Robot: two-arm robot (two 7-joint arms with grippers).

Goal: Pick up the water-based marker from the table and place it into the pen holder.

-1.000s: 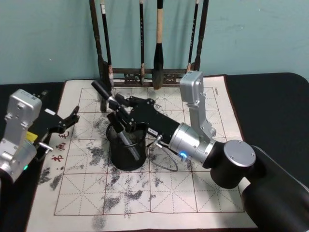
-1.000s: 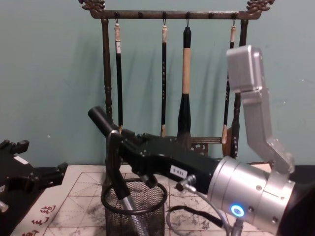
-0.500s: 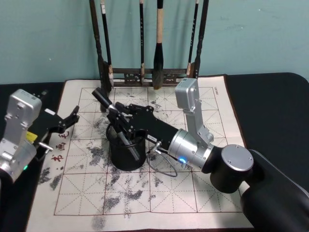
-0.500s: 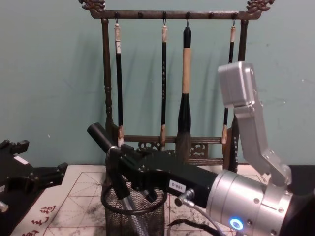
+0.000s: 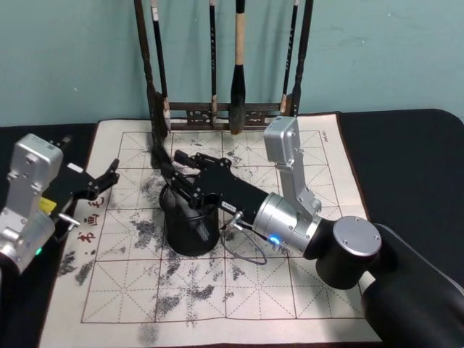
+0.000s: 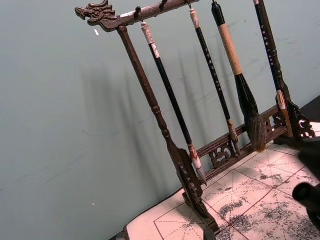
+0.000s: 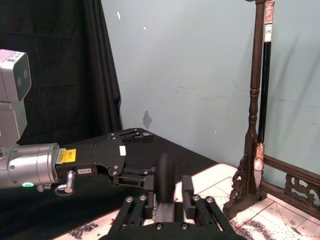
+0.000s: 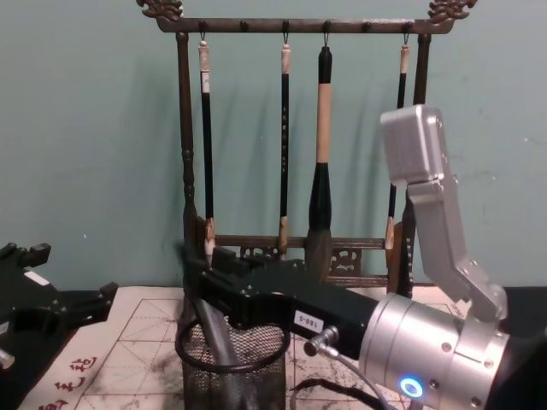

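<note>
Just now the marker has dropped. Half a second ago its cap stood high above the right end effector; now it shows as a blur leaning in the holder, its upper end lower than it was. From the right wrist, the fingers stand apart with a gap on each side of the blurred marker, so the end effector has let go and is open.

I judge the placing all but done. What is left is for the marker to settle against the mesh wall and for the arm to draw away. The right end effector hangs right over the holder's mouth, so a straight lift looks safer than a sideways pull, which could catch the rim and tip the cup.

The rack with its hanging brushes stands just behind the holder, at the far edge of the mat, so there is little room to back out that way. The left end effector sits parked at the mat's left edge over the black counter, its fingers spread and empty.
</note>
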